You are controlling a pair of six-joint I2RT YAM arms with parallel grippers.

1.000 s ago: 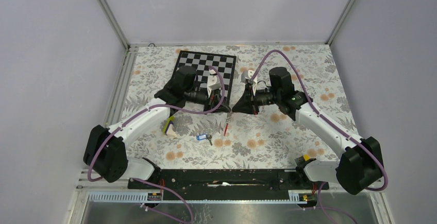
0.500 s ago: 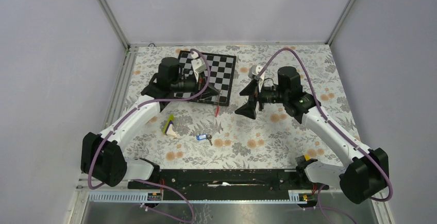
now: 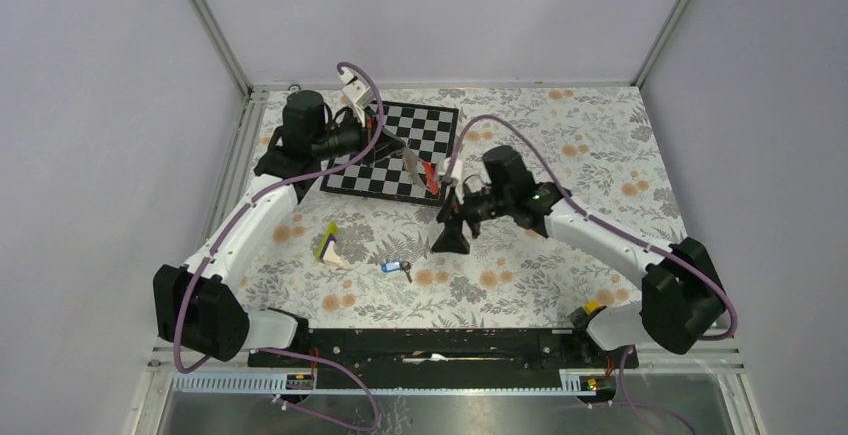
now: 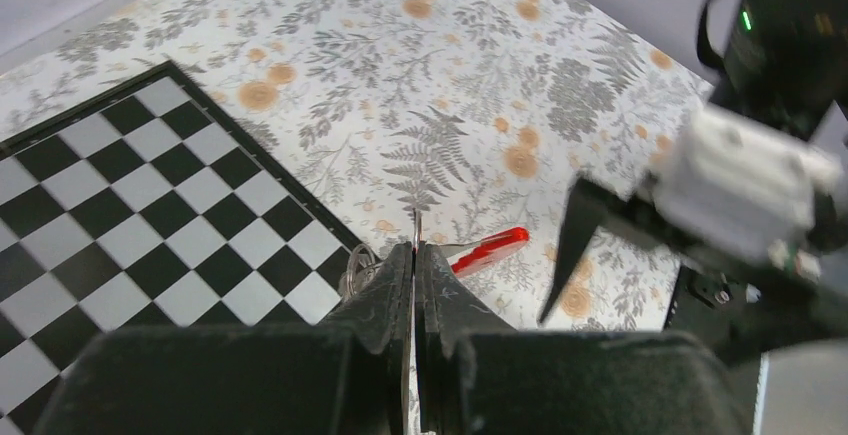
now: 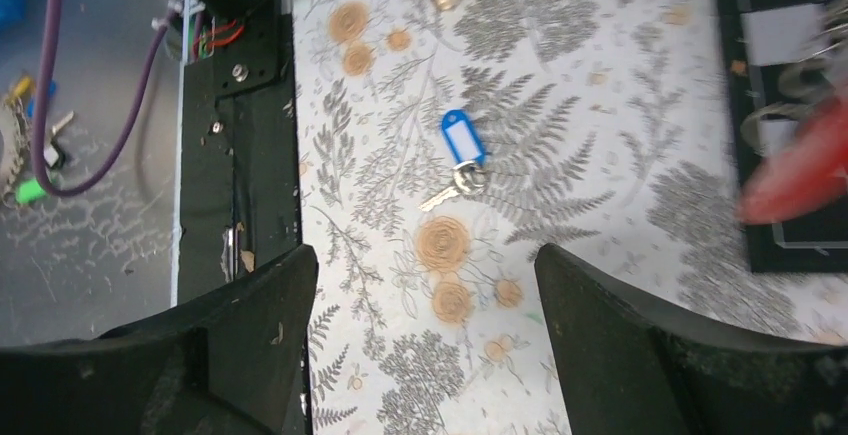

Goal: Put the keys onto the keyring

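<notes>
Movement on both sides within the last second. The left gripper (image 3: 401, 143) has pulled away from the middle of the frame and now hangs over the chessboard (image 3: 432, 123) in the upper centre of the top view. Its jaws are pressed narrow on the keyring (image 3: 428, 173). In the left wrist view the strap's red end (image 4: 487, 250) sticks out to the right of the closed fingers (image 4: 395, 275), with a grey loop at their left.

The right gripper (image 3: 450, 238) is no longer at the strap. It has swung in towards the lower centre, its jaws spread wide and holding nothing. Its wrist camera now looks straight down on the keys (image 5: 462, 147), with the blue tag and the little metal key lying flat on the floral counter (image 5: 560, 355) above the gap between the fingers. From the top camera the keys (image 3: 395, 268) lie just left of and below that gripper, untouched, with the yellow-purple wedge (image 3: 328, 245) further left.

So the roles have split: one arm keeps the ring, and the other looks set to go for the key. Nothing is threaded yet, and picking up something so small and flat looks fiddly.
</notes>
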